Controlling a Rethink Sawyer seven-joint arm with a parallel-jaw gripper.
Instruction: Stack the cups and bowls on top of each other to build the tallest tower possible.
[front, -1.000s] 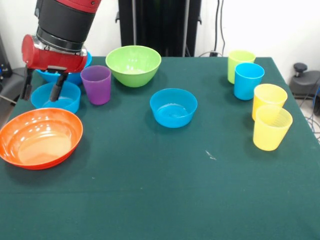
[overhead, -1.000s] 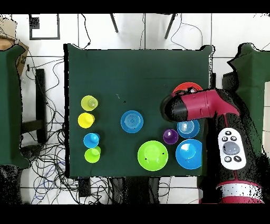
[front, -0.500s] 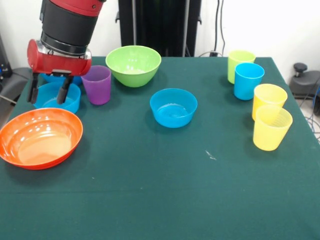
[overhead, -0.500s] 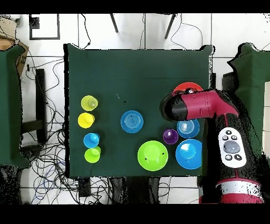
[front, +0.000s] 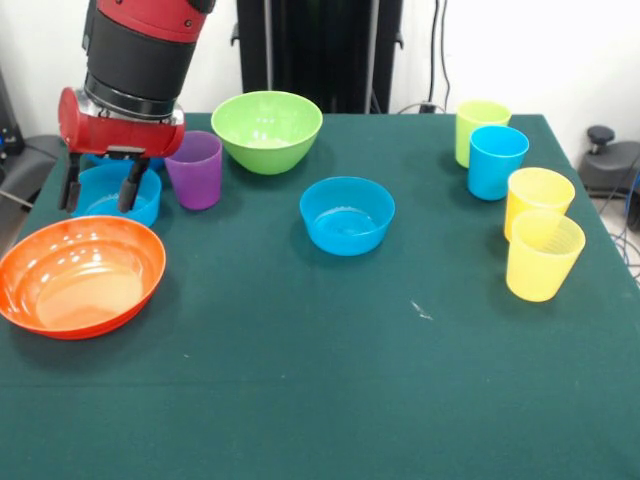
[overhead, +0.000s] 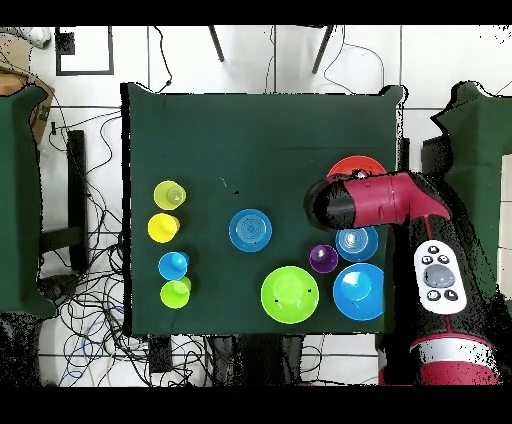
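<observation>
My gripper (front: 100, 190) is open and hangs low at the small blue bowl (front: 115, 197) (overhead: 357, 242). One finger stands by the bowl's outer left rim and the other above it. The arm (overhead: 370, 200) hides the gripper from overhead. The purple cup (front: 195, 170) (overhead: 323, 258) stands just right of that bowl. The orange bowl (front: 80, 275) lies in front of it. The green bowl (front: 267, 130) and a second small blue bowl (front: 347, 215) sit mid-table. A large blue bowl (overhead: 359, 291) is mostly behind the arm. No tower is in view.
At the right side of the front view stand a green cup (front: 480, 125), a blue cup (front: 497, 160) and two yellow cups (front: 538, 200) (front: 543, 260). Dark green cloth (front: 320, 380) covers the table. The orange bowl lies near the left edge.
The gripper has shifted a little to the right in the front view and still hangs over the small blue bowl. Its fingers keep the same spread. No cup or bowl has moved.
</observation>
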